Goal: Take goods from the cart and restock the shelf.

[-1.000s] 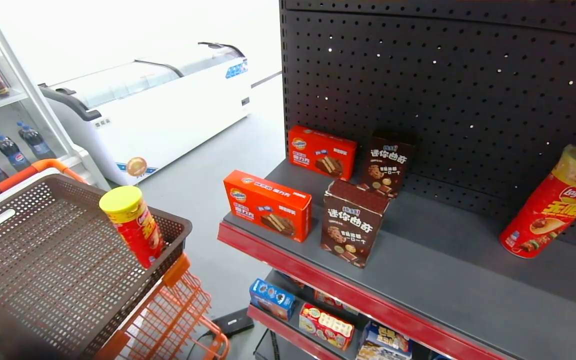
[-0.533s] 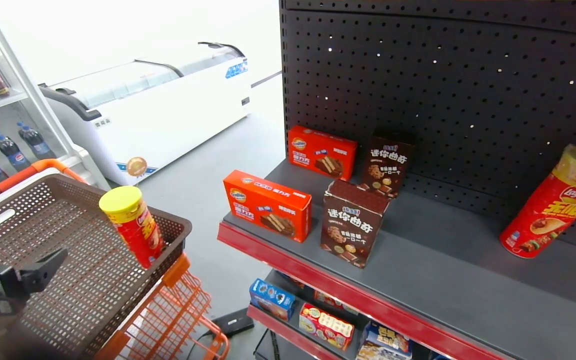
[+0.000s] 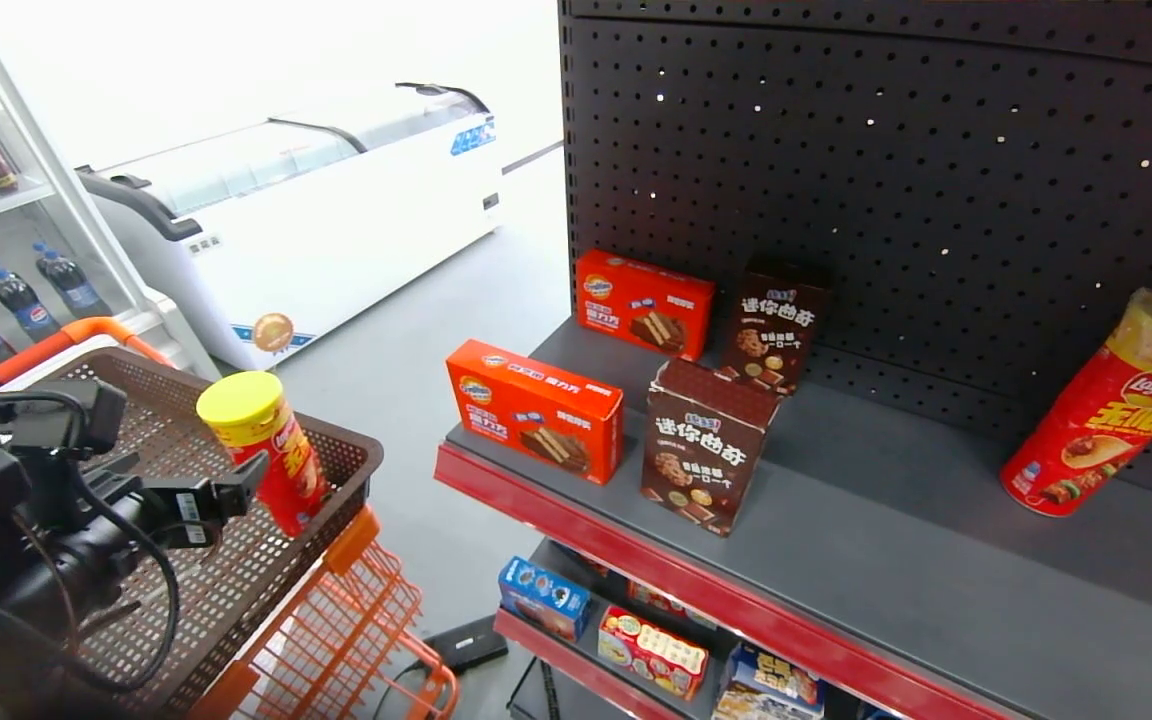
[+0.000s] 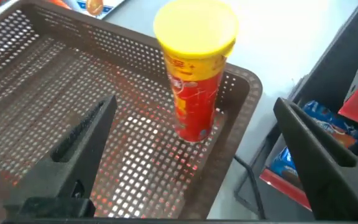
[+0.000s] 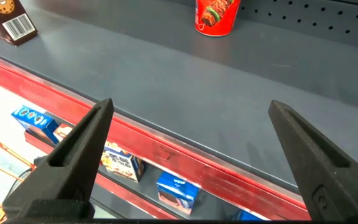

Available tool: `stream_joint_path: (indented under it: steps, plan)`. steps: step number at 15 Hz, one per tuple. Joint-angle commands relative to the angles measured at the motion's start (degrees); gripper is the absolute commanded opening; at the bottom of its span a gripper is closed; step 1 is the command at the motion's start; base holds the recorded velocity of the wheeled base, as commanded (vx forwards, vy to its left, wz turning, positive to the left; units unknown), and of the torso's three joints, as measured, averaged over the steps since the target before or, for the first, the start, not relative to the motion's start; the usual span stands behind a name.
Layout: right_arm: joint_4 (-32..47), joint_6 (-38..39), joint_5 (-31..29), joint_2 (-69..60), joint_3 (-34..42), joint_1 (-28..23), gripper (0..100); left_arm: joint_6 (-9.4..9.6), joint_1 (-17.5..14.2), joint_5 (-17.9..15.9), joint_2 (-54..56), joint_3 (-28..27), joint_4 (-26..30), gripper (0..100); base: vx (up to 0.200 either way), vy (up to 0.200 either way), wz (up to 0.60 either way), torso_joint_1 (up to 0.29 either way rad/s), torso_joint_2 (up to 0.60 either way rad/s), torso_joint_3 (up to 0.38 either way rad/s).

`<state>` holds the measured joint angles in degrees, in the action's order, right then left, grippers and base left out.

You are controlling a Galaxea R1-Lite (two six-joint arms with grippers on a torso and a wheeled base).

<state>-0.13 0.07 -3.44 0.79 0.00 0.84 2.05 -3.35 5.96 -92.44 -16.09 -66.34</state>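
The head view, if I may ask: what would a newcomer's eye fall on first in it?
The yellow-lidded red can stands in a corner of the brown basket on the orange cart, with the left tool open and facing it. On the grey shelf a matching can stands in front of the pegboard at the right, while orange boxes and brown boxes stand at the left.

Glossy can (image 3: pixel 266 450), perforated plastic basket (image 3: pixel 348 437), matt shelf (image 3: pixel 886 520).
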Motion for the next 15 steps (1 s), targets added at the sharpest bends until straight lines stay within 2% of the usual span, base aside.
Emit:
stream_joint_path:
  steps: [1, 6, 14, 15]
  plan:
    - [0.0, 0.0, 0.0, 0.0, 0.0, 0.0, 100, 0.06, 0.3, 0.0, -10.0, -2.2, -3.1, 100, 0.000, 0.000, 0.00, 0.000, 0.00, 0.000]
    - [0.0, 0.0, 0.0, 0.0, 0.0, 0.0, 100, 0.06, -0.5, 0.1, -18.8, -7.6, -8.5, 100, 0.000, 0.000, 0.00, 0.000, 0.00, 0.000]
    - [0.0, 0.0, 0.0, 0.0, 0.0, 0.0, 100, 0.06, -1.0, 0.1, -27.6, -14.1, -13.6, 100, 0.000, 0.000, 0.00, 0.000, 0.00, 0.000]
    - [0.0, 0.0, 0.0, 0.0, 0.0, 0.0, 100, 0.24, -1.8, 0.1, -28.7, -16.5, -13.7, 100, 0.000, 0.000, 0.00, 0.000, 0.00, 0.000]
